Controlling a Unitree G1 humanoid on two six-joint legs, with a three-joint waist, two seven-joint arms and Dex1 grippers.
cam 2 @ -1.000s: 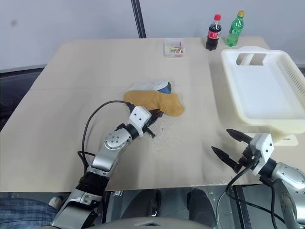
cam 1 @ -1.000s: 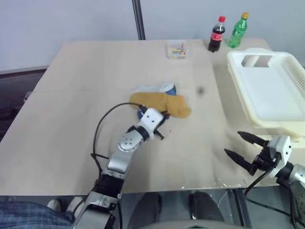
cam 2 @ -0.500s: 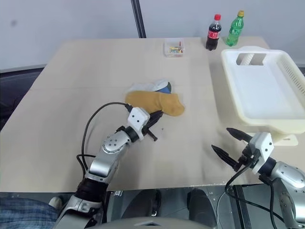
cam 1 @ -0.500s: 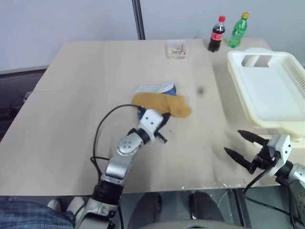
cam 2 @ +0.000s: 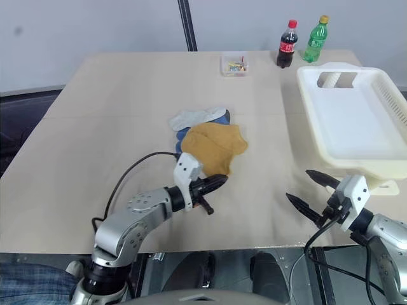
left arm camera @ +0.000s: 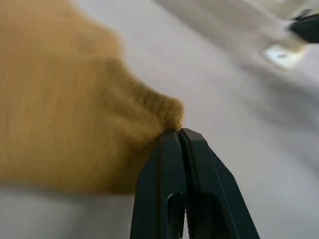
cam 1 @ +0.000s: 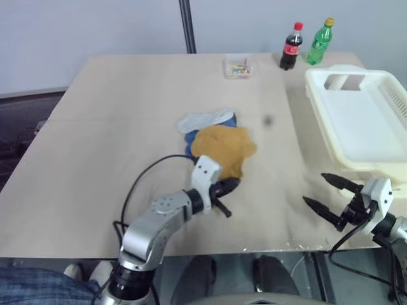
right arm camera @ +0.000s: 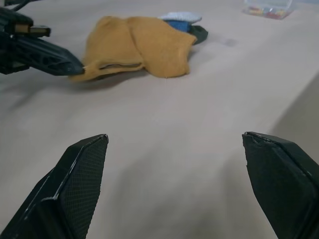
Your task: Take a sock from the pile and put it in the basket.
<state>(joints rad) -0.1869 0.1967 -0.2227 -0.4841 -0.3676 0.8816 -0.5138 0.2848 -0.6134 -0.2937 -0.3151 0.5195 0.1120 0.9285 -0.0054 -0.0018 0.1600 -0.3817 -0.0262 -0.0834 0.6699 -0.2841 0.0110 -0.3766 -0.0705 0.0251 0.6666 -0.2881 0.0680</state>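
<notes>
Left gripper [cam 2: 216, 182] has its fingers pressed together on the near edge of the mustard sock [cam 2: 213, 146], a thin pinch right at the cuff fold as the left wrist view shows it. The rest of that sock lies on the table [cam 2: 95, 108], folded over itself, its far part touching the pile [cam 2: 200, 121] where the pale and blue socks lie.

Right gripper [cam 2: 311, 194] hangs near the table's near right corner, fingers spread wide, nothing in them, well apart from the sock.

The basket [cam 2: 346, 114] sits at the right, empty as far as we can see, its near rim just beyond the right gripper.

What we judge could go wrong from here:
- The hold is only on a sliver of fabric. A quick lift or swing could let the cuff slip out, and the sock would drop short of the basket.
- The sock overlaps the blue one, so dragging it could pull a second sock along or scatter the pile.
- A dangling sock could catch the basket's near wall if carried low, and fold over the rim instead of landing inside.
- The route to the basket passes near the right gripper (spread fingers make a snag point).
</notes>
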